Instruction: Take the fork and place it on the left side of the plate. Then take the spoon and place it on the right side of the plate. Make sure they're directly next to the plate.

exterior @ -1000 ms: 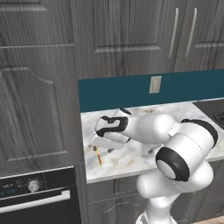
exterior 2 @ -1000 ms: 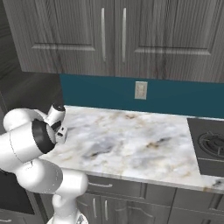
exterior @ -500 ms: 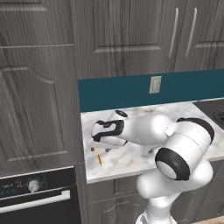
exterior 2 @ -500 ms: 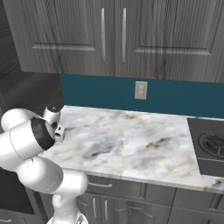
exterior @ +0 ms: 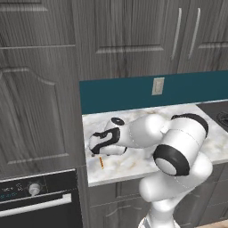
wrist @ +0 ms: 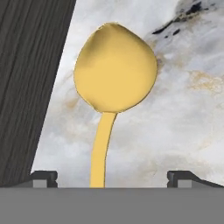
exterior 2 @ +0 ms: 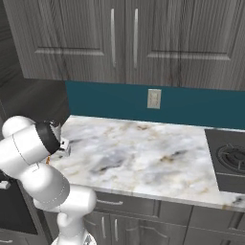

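Observation:
The spoon (wrist: 114, 70) lies on the marble counter with its golden-yellow bowl away from the hand and its thin handle running back between the fingertips. My gripper (wrist: 113, 179) hangs open just above that handle, one fingertip (wrist: 43, 177) on each side, touching nothing. In the left base view the white hand (exterior: 104, 141) is low over the counter's left end, and the orange tip of the spoon (exterior: 101, 163) pokes out beneath it. The fork and the plate are out of view.
A dark wood cabinet side (wrist: 26, 87) rises right beside the spoon at the counter's left edge. An oven (exterior: 40, 200) sits below left. The marble counter (exterior 2: 143, 153) stretches right to a stove (exterior 2: 229, 160). An outlet (exterior: 156, 86) is on the teal backsplash.
The hand has swung left and lower, down toward the counter's left end over the spoon. The jaws have stayed open.

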